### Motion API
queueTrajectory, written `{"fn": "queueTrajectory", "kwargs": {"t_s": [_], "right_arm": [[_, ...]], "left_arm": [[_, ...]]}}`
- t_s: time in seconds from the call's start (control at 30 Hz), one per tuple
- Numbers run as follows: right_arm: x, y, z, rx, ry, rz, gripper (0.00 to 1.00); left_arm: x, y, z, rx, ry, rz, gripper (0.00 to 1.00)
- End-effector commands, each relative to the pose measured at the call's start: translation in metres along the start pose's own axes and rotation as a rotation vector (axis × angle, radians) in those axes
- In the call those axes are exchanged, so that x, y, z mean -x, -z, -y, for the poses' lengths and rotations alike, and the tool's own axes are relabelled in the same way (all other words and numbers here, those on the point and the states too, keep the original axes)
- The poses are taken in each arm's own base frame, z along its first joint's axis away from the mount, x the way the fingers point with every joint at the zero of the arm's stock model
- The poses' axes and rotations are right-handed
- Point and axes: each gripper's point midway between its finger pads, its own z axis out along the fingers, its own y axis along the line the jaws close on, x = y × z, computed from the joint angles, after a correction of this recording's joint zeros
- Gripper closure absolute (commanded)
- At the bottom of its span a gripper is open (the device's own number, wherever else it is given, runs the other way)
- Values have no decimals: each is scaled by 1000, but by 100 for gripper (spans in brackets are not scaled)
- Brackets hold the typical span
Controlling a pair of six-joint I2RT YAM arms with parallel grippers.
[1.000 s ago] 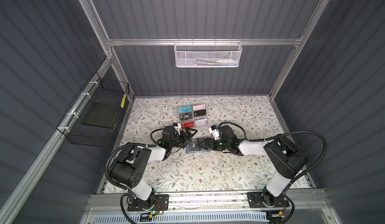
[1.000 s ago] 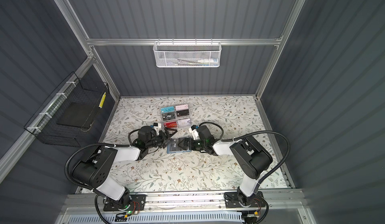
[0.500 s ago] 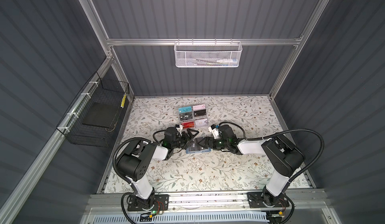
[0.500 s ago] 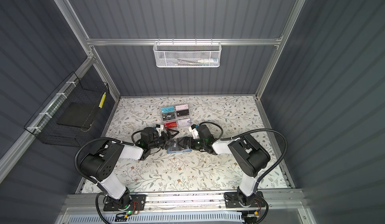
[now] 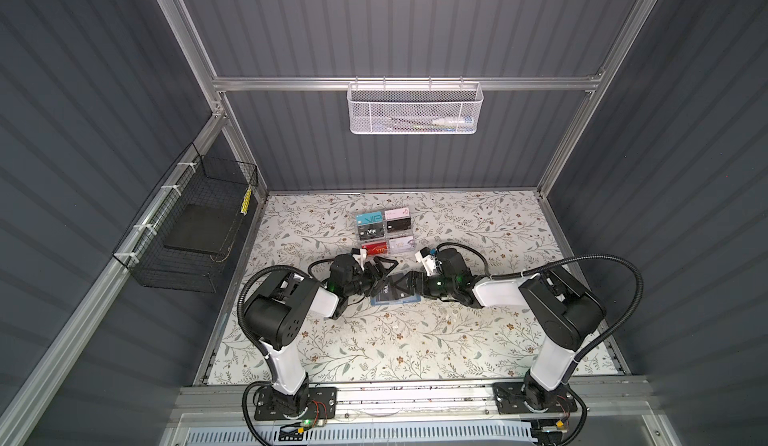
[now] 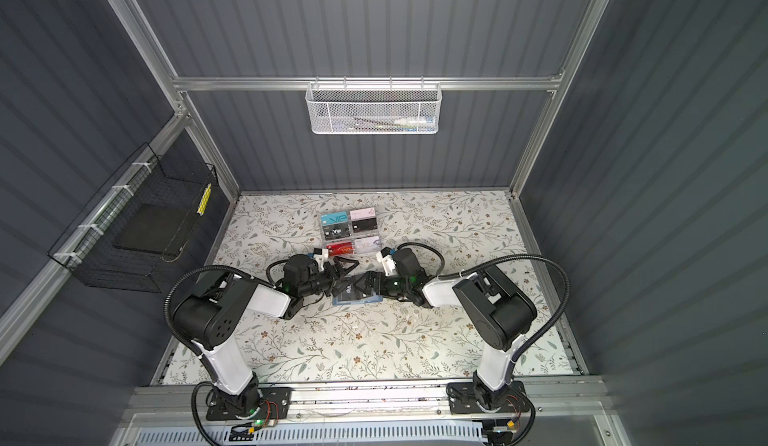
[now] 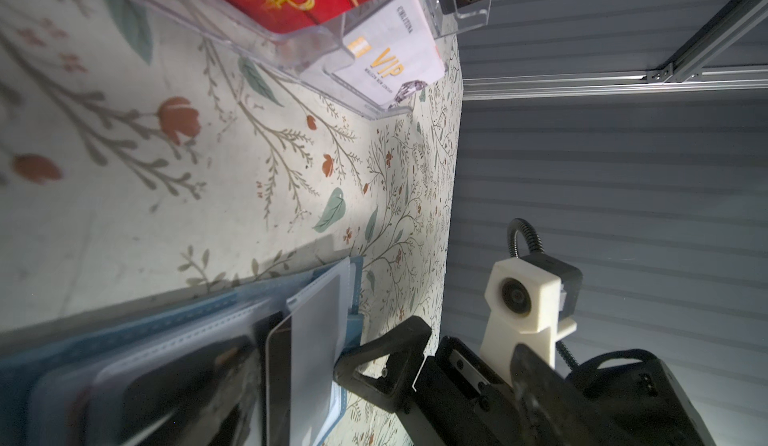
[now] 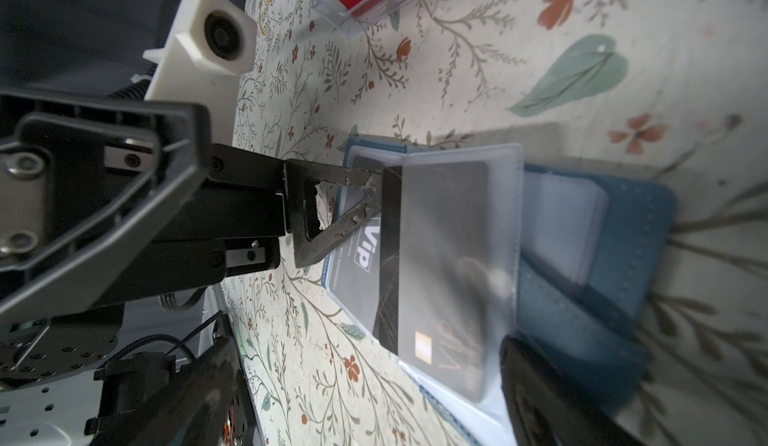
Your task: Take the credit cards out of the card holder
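Right wrist view shows the card holder (image 8: 602, 232) lying open on the table (image 8: 540, 49), blue cover down and translucent sleeves facing up. One of the credit cards (image 8: 440, 248), black with gold "VIP" lettering, sits in the top sleeve, with a narrow strip of it bare past the sleeve's mouth. A second card (image 8: 353, 286), black with white "Vip" lettering, lies in a sleeve beneath it.

In both top views the holder sits mid-table between the two arms, just in front of a clear rack (image 5: 384, 232) of coloured cards. The left pincer (image 5: 379, 275) reaches in from the left with its jaws apart. In the right wrist view one of its fingers (image 8: 353, 190) meets the near corner of the top card, and nothing is clamped between the jaws. The right pincer (image 5: 402, 288) comes from the opposite side, jaws spread wide and gripping nothing. In the left wrist view one of its fingers (image 7: 386, 361) rests at the holder's far edge, by the sleeves.
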Motion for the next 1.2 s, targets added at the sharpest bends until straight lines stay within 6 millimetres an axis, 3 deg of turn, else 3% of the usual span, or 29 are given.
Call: {"fn": "queueTrajectory", "kwargs": {"t_s": [0.0, 0.3, 0.7, 0.93, 1.17], "right_arm": [[-15, -6, 21, -53, -61, -50, 1], [-16, -7, 21, -48, -68, -52, 1], [-16, -8, 20, -43, -72, -52, 1], [-16, -8, 21, -44, -73, -53, 1], [-16, -8, 21, -43, -73, -54, 1]], "left_arm": [[-1, -6, 2, -16, 0, -13, 9], [-3, -7, -2, -32, 9, -16, 21], [-8, -8, -7, -37, 1, -27, 61], [-14, -12, -11, -36, -1, -42, 70], [-16, -12, -13, -25, -10, -43, 87]]}}
